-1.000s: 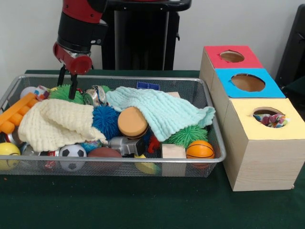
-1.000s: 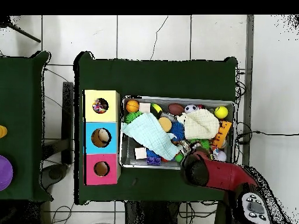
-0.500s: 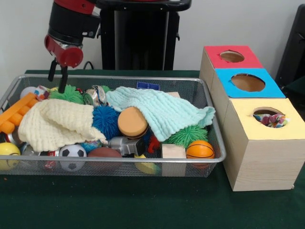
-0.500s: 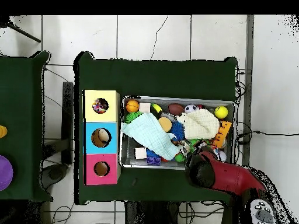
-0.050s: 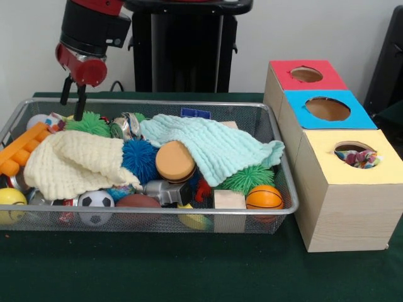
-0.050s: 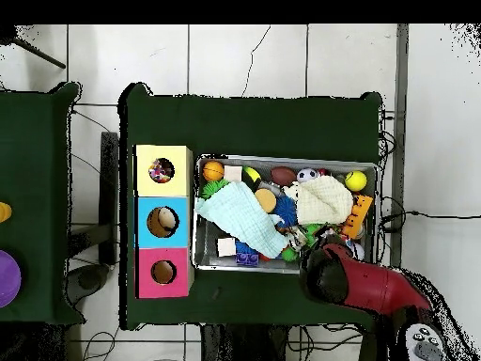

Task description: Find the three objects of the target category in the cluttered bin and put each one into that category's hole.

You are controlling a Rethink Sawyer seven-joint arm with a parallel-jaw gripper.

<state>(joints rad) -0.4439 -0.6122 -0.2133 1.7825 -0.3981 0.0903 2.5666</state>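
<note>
While the bin (image 5: 277,135) is sitting full of toys, the gripper (image 5: 71,106) is hanging above its far corner, released and empty.

Red and black arm (image 5: 93,28), red wrist, thin dark fingers (image 5: 79,100)

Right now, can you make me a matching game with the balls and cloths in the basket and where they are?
Things:
1. basketball
2. soccer ball
3. blue spiky ball
4. light blue cloth

Places:
A. between the cream cloth and the tan round sponge
B. front right corner of the basket, beside a wooden block
C. draped across the middle toward the boxes
D. at the front wall, below the cream cloth

Pairs: 1-B, 2-D, 3-A, 4-C
</note>
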